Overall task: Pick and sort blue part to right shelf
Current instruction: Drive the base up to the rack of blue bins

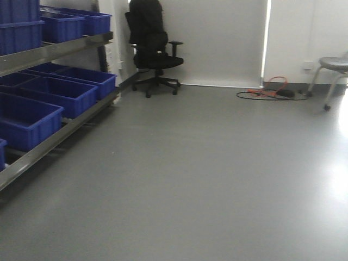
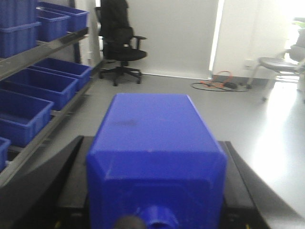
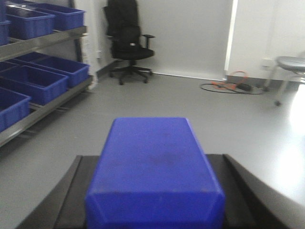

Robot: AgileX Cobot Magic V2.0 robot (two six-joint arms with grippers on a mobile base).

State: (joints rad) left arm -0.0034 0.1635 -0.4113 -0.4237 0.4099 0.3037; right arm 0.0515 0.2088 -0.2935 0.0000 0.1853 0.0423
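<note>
**Item 1.** Right shelf (image 1: 54,51): standing left of the office chair (image 1: 155,46), carrying open-topped blue bins (image 1: 60,92) on 2 tiers.

**Item 2.** Left gripper (image 2: 153,140): jaws clamping a second blue block (image 2: 150,162), its round holed knob facing the wrist camera.

**Item 3.** Right gripper (image 3: 151,156): jaws clamping the blue part (image 3: 153,181). The knob is hidden, so the identity is being judged by elimination. The part is hanging over the floor (image 1: 206,174), in front of the chair and well apart from the shelf.

**Item 4.** Cable (image 1: 269,89) and stool (image 1: 334,65): lying and standing right of the chair.

**Step.** The pick is looking done and the carry is judged to be under way.

**Next move.** It is calling for a turn toward the side left of the chair. The right arm is needing to reach over 1 bin rim, with the jaws parting only above the bin.
</note>
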